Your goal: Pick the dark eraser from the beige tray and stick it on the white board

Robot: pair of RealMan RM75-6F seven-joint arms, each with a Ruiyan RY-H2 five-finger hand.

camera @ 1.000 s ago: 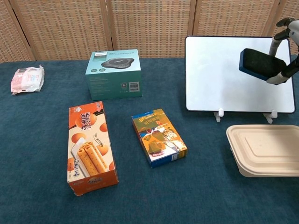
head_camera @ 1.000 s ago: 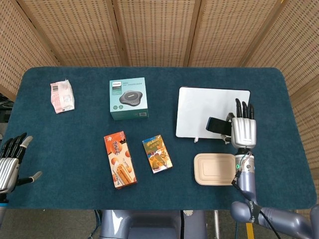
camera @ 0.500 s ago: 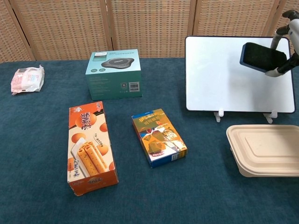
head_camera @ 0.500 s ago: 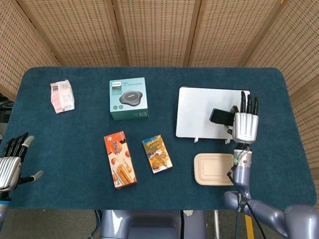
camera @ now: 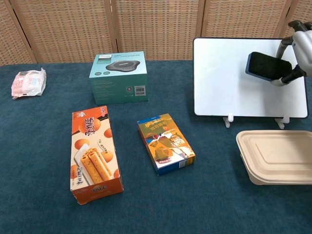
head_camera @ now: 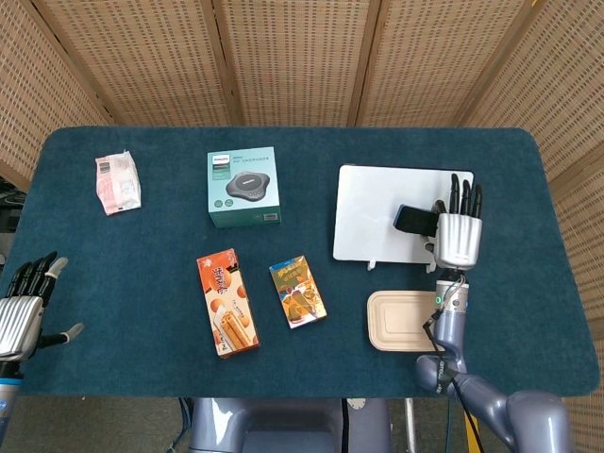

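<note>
The dark eraser lies against the face of the white board, near its right side. My right hand holds the eraser between thumb and fingers from the right. The board stands tilted on small feet at the right of the table. The beige tray sits in front of the board with nothing in it. My left hand hangs at the table's left front corner, fingers apart and holding nothing; the chest view does not show it.
A teal speaker box stands at the back middle. An orange biscuit box and a smaller snack box lie at the front middle. A pink packet rests at the far left.
My right hand has shifted the eraser slightly left and down against the board's face. The left hand has barely moved.
</note>
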